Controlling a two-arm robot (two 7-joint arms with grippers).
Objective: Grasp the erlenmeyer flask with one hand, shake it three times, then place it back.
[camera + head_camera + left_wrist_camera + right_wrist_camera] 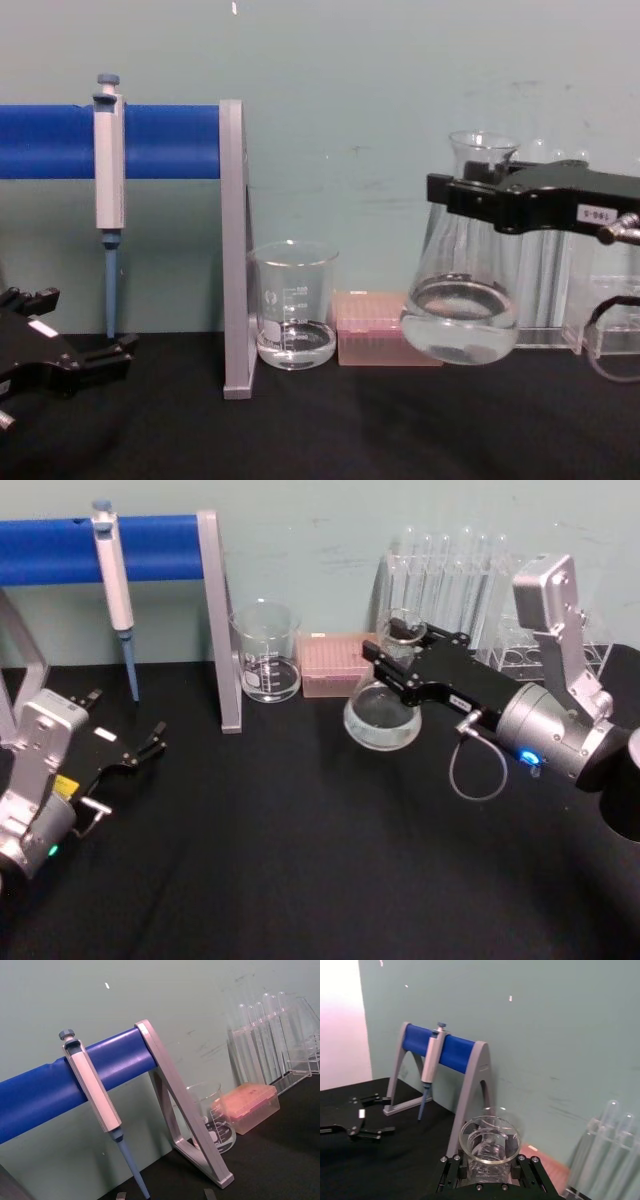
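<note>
- Erlenmeyer flask (383, 715): held off the black table (300, 860), in front of the pink tip box (330, 665) and the test tubes (450, 570). In the chest view its base hangs just above the cloth, upright or very nearly so.
- Right gripper (398, 648): the fingers pinch the neck just under the flared rim, one on each side. The right wrist view shows the rim open between them.
- Left gripper (140, 745): parked low at the left of the table, fingers spread, holding nothing.
- Step in hand, by judgement: the shake. The flask is lifted and clamped, and the return to the table is not yet due.
- Contents: clear liquid lies in the wide base, well below the neck. Keep the strokes short and the neck upward, so that the liquid swirls in the base and does not climb to the rim.
- Clearance: the beaker (267, 655) stands to the flask's left, and the tip box and test tubes are close behind it. Direct the strokes up and down or toward the robot, not rearward or sideways into the glassware.
- Grip: a glass neck on hard fingers may slip or pivot. Hold the clamping force constant and reverse direction smoothly, without jerks.
- Count three full strokes, stop, and let the liquid settle. Then lower the base flat onto bare cloth before releasing.
</note>
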